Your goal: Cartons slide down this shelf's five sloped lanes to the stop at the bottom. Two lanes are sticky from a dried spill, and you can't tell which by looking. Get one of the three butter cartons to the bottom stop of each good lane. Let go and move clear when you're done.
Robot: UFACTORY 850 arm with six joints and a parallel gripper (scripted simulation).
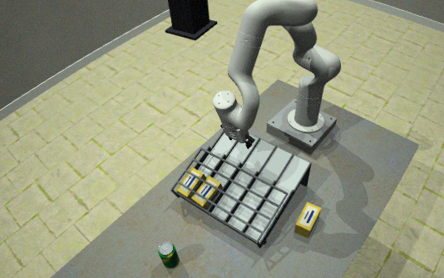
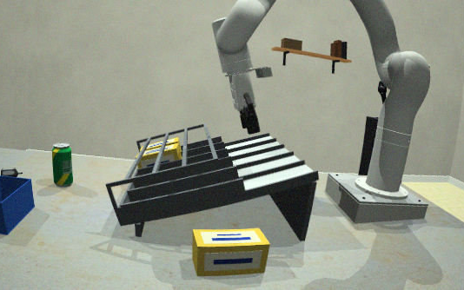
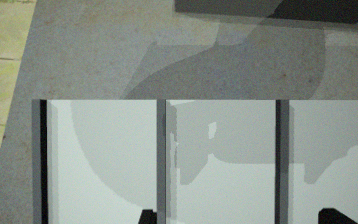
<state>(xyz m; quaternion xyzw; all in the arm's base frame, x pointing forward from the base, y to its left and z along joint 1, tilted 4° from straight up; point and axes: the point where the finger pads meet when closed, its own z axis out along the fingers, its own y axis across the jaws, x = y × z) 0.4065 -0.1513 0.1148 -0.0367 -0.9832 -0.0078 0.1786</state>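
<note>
The sloped shelf (image 1: 293, 175) (image 2: 179, 206) has five lanes with pale upper ends. Two yellow butter cartons stand side by side at the low end, by the stop: one carton (image 1: 189, 182) in the leftmost lane of the top view, the other (image 1: 206, 191) (image 2: 162, 153) in the lane beside it. The third carton (image 1: 308, 218) (image 2: 231, 252) lies on the table beside the shelf. My gripper (image 1: 239, 141) (image 2: 251, 129) (image 3: 240, 217) is open and empty, a little above the upper end of the lanes, around the second lane from the left. The fingertips are partly cut off in the wrist view.
A grid of grey bars (image 1: 242, 166) (image 2: 185, 145) covers the lower half of the lanes. A green can (image 1: 169, 255) (image 2: 62, 165) stands beyond the low end, with a blue bin (image 2: 5, 206) near it. The robot's base (image 1: 302, 129) (image 2: 376, 201) stands behind the high end.
</note>
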